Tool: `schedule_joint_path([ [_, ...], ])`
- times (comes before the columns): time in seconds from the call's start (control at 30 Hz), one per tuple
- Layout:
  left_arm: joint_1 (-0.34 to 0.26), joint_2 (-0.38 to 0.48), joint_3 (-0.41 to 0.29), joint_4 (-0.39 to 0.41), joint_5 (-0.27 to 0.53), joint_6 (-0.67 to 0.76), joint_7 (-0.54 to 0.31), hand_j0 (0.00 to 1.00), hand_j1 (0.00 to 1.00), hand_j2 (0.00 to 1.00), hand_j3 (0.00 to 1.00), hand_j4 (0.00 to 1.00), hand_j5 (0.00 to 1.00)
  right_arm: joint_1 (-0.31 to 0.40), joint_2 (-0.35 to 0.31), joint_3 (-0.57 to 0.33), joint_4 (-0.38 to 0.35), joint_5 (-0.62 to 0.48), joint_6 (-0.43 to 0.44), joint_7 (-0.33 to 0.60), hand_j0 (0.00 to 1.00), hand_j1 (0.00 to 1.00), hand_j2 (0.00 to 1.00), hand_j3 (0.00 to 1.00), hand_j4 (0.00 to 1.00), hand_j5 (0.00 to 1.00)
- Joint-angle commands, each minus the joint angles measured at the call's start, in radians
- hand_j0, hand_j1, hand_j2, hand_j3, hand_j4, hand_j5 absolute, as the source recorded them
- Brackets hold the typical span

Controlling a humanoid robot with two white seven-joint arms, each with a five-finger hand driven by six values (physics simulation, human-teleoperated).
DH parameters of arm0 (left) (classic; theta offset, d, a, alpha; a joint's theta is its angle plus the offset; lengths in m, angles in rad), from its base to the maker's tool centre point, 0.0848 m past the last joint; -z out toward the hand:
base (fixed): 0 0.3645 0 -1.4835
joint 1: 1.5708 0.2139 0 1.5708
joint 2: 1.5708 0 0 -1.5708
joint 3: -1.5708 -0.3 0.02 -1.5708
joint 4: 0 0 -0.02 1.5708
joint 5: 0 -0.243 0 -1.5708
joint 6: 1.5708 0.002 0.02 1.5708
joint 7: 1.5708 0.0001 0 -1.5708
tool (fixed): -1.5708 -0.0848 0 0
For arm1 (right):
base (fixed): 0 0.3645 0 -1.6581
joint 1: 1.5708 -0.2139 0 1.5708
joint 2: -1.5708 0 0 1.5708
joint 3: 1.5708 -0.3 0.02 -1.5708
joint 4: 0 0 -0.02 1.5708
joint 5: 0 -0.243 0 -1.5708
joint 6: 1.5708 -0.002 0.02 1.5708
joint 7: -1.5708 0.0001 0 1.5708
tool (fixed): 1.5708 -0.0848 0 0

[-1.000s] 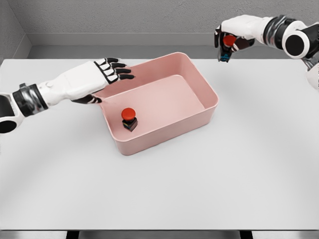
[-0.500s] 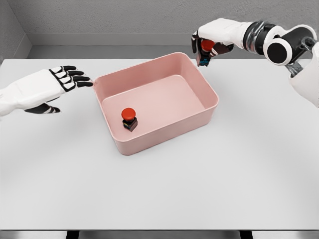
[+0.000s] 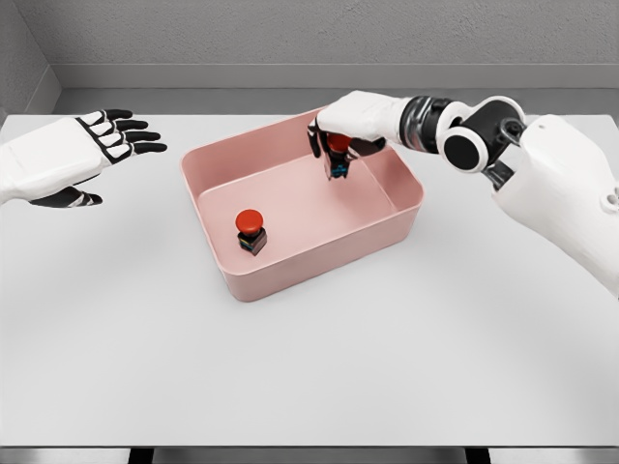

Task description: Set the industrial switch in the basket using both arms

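Red-capped, with a black body and a blue base, the industrial switch [image 3: 338,155] hangs over the far half of the pink plastic basket [image 3: 406,215], pinched in the curled fingers of the right hand [image 3: 343,130], apparently held there for a drop inside. A second red-capped switch [image 3: 250,230] stands on the basket floor near its left wall. Beyond the basket's left side, toward the table's far left corner, the left hand [image 3: 73,155] hovers empty with fingers extended, seemingly keeping clear. White tabletop [image 3: 319,367]; grey wall [image 3: 242,29] behind.
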Motion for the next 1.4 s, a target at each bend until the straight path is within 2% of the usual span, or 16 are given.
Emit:
schedule_joint_path([
  [0.0, 0.000, 0.000, 0.001, -0.001, 0.006, 0.001, 0.000, 1.00, 1.00, 1.00, 1.00, 1.00, 1.00, 0.000, 0.019, 0.005, 0.009, 0.013, 0.001, -0.001, 0.48, 0.48, 0.48, 0.48, 0.48, 0.48],
  [0.07, 0.000, 0.002, 0.001, 0.001, 0.006, 0.001, 0.000, 1.00, 1.00, 1.00, 1.00, 1.00, 1.00, 0.000, 0.022, 0.004, 0.016, 0.015, -0.001, -0.001, 0.48, 0.48, 0.48, 0.48, 0.48, 0.48],
  [0.1, 0.000, 0.002, 0.001, -0.001, 0.006, 0.001, 0.000, 1.00, 1.00, 1.00, 1.00, 1.00, 1.00, 0.000, 0.024, 0.004, 0.018, 0.013, 0.004, -0.001, 0.70, 0.70, 0.70, 0.70, 0.70, 0.70],
  [0.13, 0.000, 0.002, 0.001, 0.001, 0.006, 0.001, 0.000, 1.00, 1.00, 1.00, 1.00, 1.00, 1.00, 0.000, 0.033, 0.004, 0.021, 0.012, 0.005, -0.001, 1.00, 1.00, 1.00, 1.00, 1.00, 1.00],
  [0.5, 0.000, 0.000, 0.002, 0.001, 0.006, 0.001, 0.002, 1.00, 1.00, 1.00, 1.00, 1.00, 1.00, -0.008, 0.018, -0.021, 0.007, 0.013, 0.024, -0.001, 1.00, 1.00, 1.00, 1.00, 1.00, 1.00],
  [0.53, 0.000, 0.002, 0.002, 0.001, 0.006, 0.001, 0.000, 1.00, 1.00, 1.00, 1.00, 1.00, 1.00, -0.005, 0.010, -0.079, 0.002, 0.012, 0.021, -0.001, 1.00, 1.00, 1.00, 1.00, 1.00, 1.00],
  [0.57, 0.000, 0.000, 0.002, 0.001, 0.006, 0.001, 0.002, 1.00, 1.00, 1.00, 1.00, 1.00, 1.00, -0.005, -0.028, -0.120, -0.014, 0.004, 0.013, -0.001, 1.00, 1.00, 1.00, 1.00, 1.00, 1.00],
  [0.63, 0.000, 0.002, 0.001, 0.001, 0.006, 0.001, 0.002, 1.00, 1.00, 1.00, 1.00, 1.00, 1.00, 0.002, -0.100, -0.199, -0.090, 0.001, 0.010, -0.001, 1.00, 1.00, 1.00, 1.00, 1.00, 1.00],
  [0.77, 0.000, 0.003, 0.001, 0.002, 0.006, 0.001, 0.002, 1.00, 1.00, 1.00, 1.00, 1.00, 1.00, 0.063, -0.197, -0.324, -0.166, -0.011, 0.007, -0.001, 1.00, 1.00, 1.00, 1.00, 1.00, 1.00],
  [0.9, 0.002, 0.006, 0.001, 0.002, 0.006, 0.001, 0.000, 1.00, 1.00, 1.00, 1.00, 1.00, 1.00, 0.215, -0.344, -0.445, -0.179, -0.040, 0.001, -0.001, 1.00, 1.00, 1.00, 1.00, 1.00, 1.00],
  [0.93, 0.002, 0.006, 0.001, 0.002, 0.006, 0.001, 0.000, 1.00, 1.00, 1.00, 1.00, 1.00, 1.00, 0.262, -0.375, -0.464, -0.180, -0.040, -0.001, -0.027, 1.00, 1.00, 1.00, 1.00, 1.00, 1.00],
  [0.97, 0.009, 0.008, 0.001, 0.002, 0.008, 0.001, 0.000, 1.00, 1.00, 1.00, 1.00, 1.00, 1.00, 0.281, -0.392, -0.469, -0.180, -0.039, -0.001, -0.063, 1.00, 1.00, 1.00, 1.00, 1.00, 1.00],
  [1.07, 0.017, 0.022, 0.005, -0.001, 0.008, 0.001, 0.002, 1.00, 1.00, 1.00, 1.00, 1.00, 1.00, 0.342, -0.424, -0.470, -0.186, -0.039, -0.001, -0.145, 1.00, 1.00, 1.00, 1.00, 1.00, 1.00],
  [1.13, 0.017, 0.022, 0.005, -0.001, 0.008, 0.001, 0.000, 1.00, 1.00, 1.00, 1.00, 1.00, 1.00, 0.379, -0.436, -0.470, -0.235, -0.039, -0.001, -0.159, 1.00, 1.00, 1.00, 1.00, 1.00, 1.00],
  [1.23, 0.018, 0.023, 0.007, -0.001, 0.008, 0.001, 0.000, 1.00, 1.00, 1.00, 1.00, 1.00, 1.00, 0.396, -0.439, -0.470, -0.268, -0.039, -0.002, -0.167, 1.00, 1.00, 1.00, 1.00, 1.00, 1.00],
  [1.37, 0.018, 0.022, 0.007, 0.001, 0.006, 0.001, 0.000, 1.00, 1.00, 1.00, 1.00, 1.00, 1.00, 0.440, -0.461, -0.472, -0.271, -0.040, -0.087, -0.167, 1.00, 1.00, 1.00, 1.00, 1.00, 1.00],
])
